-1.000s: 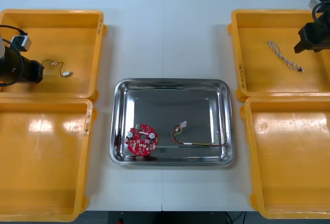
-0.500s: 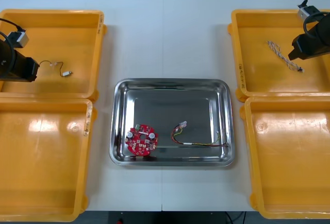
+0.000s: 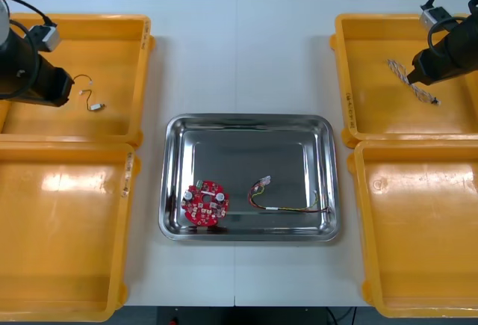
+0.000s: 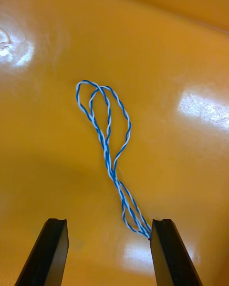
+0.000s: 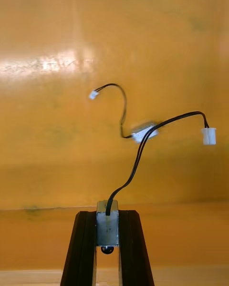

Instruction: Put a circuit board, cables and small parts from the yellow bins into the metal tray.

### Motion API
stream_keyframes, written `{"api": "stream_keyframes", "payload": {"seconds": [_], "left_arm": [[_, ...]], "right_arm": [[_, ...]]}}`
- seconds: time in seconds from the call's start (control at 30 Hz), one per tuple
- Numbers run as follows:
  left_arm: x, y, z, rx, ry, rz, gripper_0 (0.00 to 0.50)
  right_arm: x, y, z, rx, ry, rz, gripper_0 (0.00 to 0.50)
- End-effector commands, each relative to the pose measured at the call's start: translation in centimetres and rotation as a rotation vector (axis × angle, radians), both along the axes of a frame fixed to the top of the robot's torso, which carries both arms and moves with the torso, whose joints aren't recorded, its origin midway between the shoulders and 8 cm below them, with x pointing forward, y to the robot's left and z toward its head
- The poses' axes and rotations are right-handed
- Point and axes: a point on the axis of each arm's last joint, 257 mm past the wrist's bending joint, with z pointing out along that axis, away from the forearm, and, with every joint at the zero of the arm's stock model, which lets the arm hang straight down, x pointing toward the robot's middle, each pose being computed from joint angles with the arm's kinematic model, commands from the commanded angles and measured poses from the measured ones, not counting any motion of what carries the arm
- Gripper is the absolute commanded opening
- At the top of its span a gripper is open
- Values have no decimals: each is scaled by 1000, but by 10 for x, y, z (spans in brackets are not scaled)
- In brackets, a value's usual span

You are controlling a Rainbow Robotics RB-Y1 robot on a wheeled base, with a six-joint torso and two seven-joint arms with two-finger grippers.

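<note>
Your left gripper clamps the small silver part on the black cable; right gripper fingers apart over the twisted blue-white cable.

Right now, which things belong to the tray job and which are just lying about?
Job: black cable in the left gripper; blue and white cable by the open right gripper; red circuit board and red and yellow cable in the metal tray.
Idle: the two near yellow bins.

left tool clamped tight; right tool spread wide, seemingly hovering low.
</note>
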Motion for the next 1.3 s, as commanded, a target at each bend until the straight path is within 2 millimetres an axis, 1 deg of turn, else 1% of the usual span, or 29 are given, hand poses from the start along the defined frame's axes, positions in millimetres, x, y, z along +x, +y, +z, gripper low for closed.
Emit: {"api": "stream_keyframes", "payload": {"seconds": [0.03, 0.07, 0.13, 0.17, 0.23, 0.27, 0.33, 0.37, 0.43, 0.47, 0.53, 0.57, 0.63, 0.67, 0.73, 0.77, 0.83, 0.87, 0.93, 0.97, 1.03, 1.1, 1.13, 1.3], "left_arm": [[4, -55, 18, -68, -48, 43, 0], [3, -60, 18, -72, -47, 40, 0], [-2, -80, 20, -83, -48, 24, 0], [-3, -84, 20, -83, -47, 19, 0], [-11, -105, 19, -91, -37, -5, 0], [-13, -111, 20, -90, -38, -17, 0], [-22, -132, 19, -89, -28, -51, 1], [-24, -138, 19, -91, -27, -58, 0], [-32, -163, 17, -108, -27, -79, 1], [-33, -168, 16, -112, -27, -81, 2], [-39, -192, 14, -122, -28, -100, 0], [-41, -197, 13, -123, -25, -107, 0], [-46, -220, 10, -131, -18, -124, 0], [-47, -225, 9, -129, -16, -127, 0], [-51, -245, 5, -133, -14, -140, 0], [-52, -250, 4, -134, -15, -144, 0], [-55, -269, -2, -148, -20, -159, 0], [-55, -274, -3, -153, -24, -165, 0], [-58, -288, -11, -152, -27, -192, 0], [-58, -290, -13, -151, -27, -196, 0], [-61, -300, -21, -147, -23, -215, 0], [-63, -306, -25, -148, -22, -225, 0], [-64, -309, -28, -147, -19, -229, 0], [-62, -315, -43, -144, -10, -235, 0]], "right_arm": [[20, 13, 29, 12, -78, 40, 500], [20, 14, 29, 15, -79, 41, 500], [22, 12, 30, 10, -88, 42, 500], [23, 13, 30, 9, -91, 44, 500], [25, 11, 30, 5, -102, 43, 500], [26, 10, 29, 4, -103, 42, 500], [30, 9, 28, 6, -122, 42, 500], [31, 9, 28, 6, -127, 44, 500], [33, 7, 26, 3, -138, 44, 500], [34, 6, 26, 4, -140, 43, 500], [36, 5, 25, 4, -149, 43, 500], [36, 6, 24, 7, -149, 43, 500], [37, 4, 23, 12, -155, 37, 500], [37, 4, 21, 14, -154, 37, 500], [39, 7, 16, 44, -162, 30, 500], [39, 7, 15, 50, -163, 28, 500], [39, 7, 10, 65, -163, 23, 500], [40, 6, 9, 65, -165, 22, 500], [39, 6, 7, 64, -160, 23, 500], [39, 5, 6, 64, -159, 24, 500], [38, 5, 4, 63, -154, 23, 500], [38, 2, 2, 66, -158, 19, 500], [37, 2, -3, 67, -156, 19, 500], [36, 2, -11, 88, -168, 12, 500]]}}
